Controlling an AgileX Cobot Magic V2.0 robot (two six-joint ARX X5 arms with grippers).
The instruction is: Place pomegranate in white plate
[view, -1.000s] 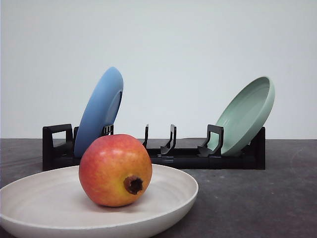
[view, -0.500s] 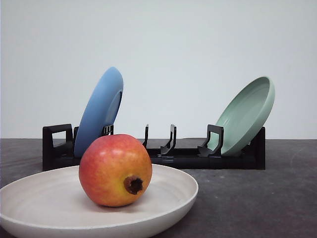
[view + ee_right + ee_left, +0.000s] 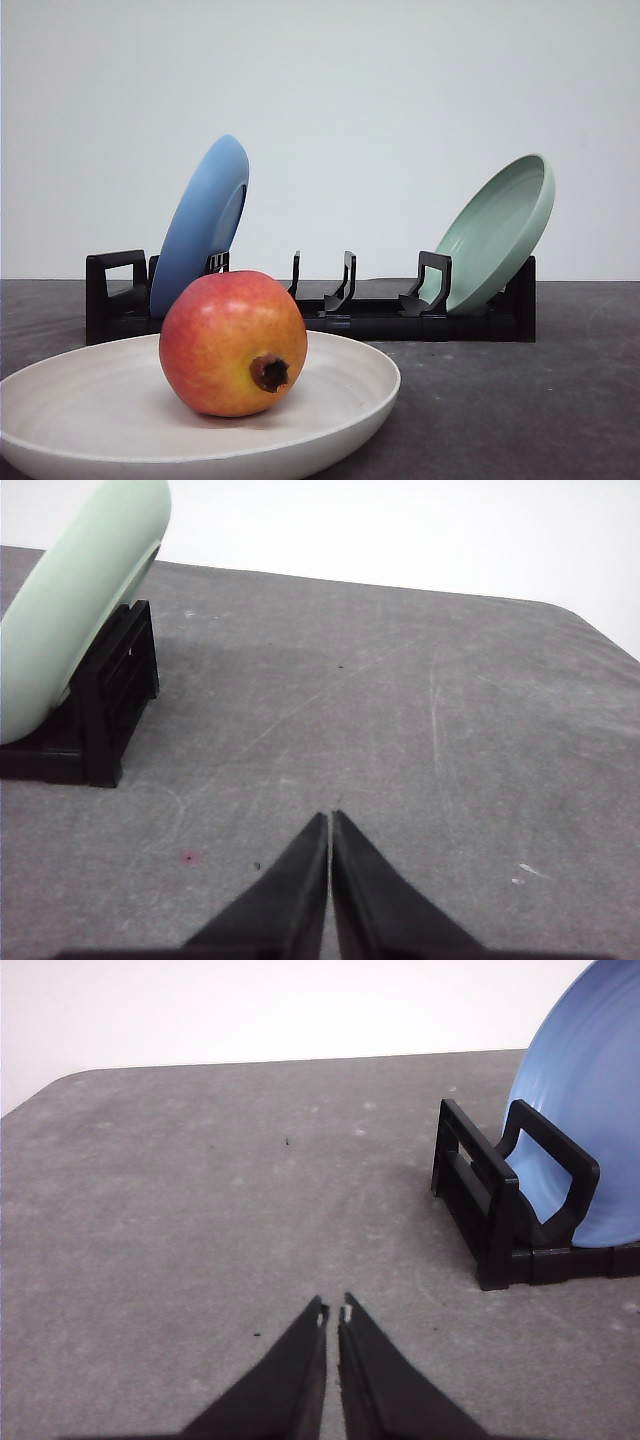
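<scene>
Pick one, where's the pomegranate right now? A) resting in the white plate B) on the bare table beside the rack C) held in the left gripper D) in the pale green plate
A: in the front view the pomegranate sits inside the white plate, calyx nub toward the camera, while the left gripper and the right gripper are both shut on nothing over the bare table.

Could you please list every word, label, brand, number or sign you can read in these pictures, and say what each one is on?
There is none to read. The pomegranate, the white plate, the blue plate, the pale green plate and the black dish rack all look plain, with no print or label on any visible face. The grey tabletop carries scuffs and specks only.
</scene>
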